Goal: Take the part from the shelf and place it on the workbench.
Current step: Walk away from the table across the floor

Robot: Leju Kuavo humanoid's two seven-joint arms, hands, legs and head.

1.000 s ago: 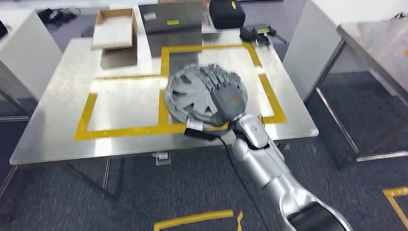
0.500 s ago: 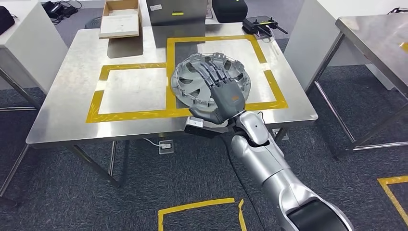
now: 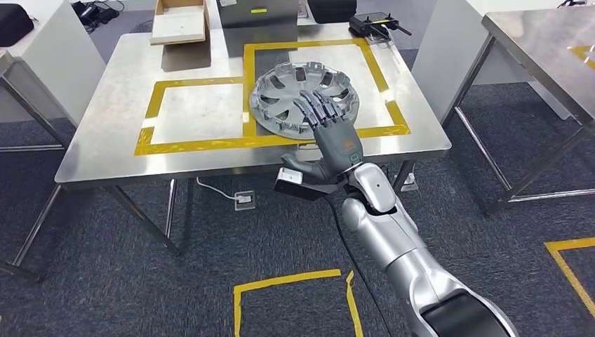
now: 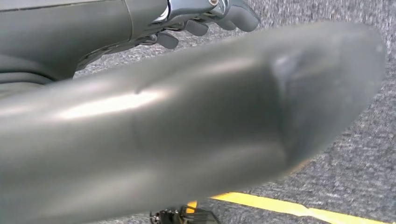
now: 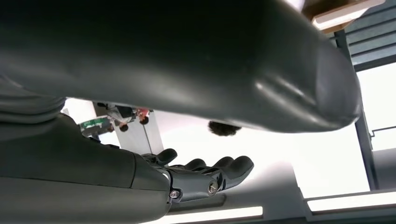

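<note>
We see a steel worktop [image 3: 105, 140] at upper centre, marked with yellow tape squares [image 3: 203, 144]. Dark grey carpet [image 3: 140, 281] covers the floor, with more yellow tape [image 3: 295, 288] at lower centre. A second steel table [image 3: 540, 42] stands at upper right, a white cabinet [image 3: 49, 63] at upper left.

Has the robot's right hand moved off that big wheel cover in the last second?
Yes. The right hand has slid back toward the robot across the wheel cover, its palm now over the table's near edge.

A steel worktop [image 3: 105, 140] marked with yellow tape [image 3: 203, 144] carries a grey wheel cover [image 3: 288, 91] at centre and a cardboard tray [image 3: 179, 24] at upper left.
</note>
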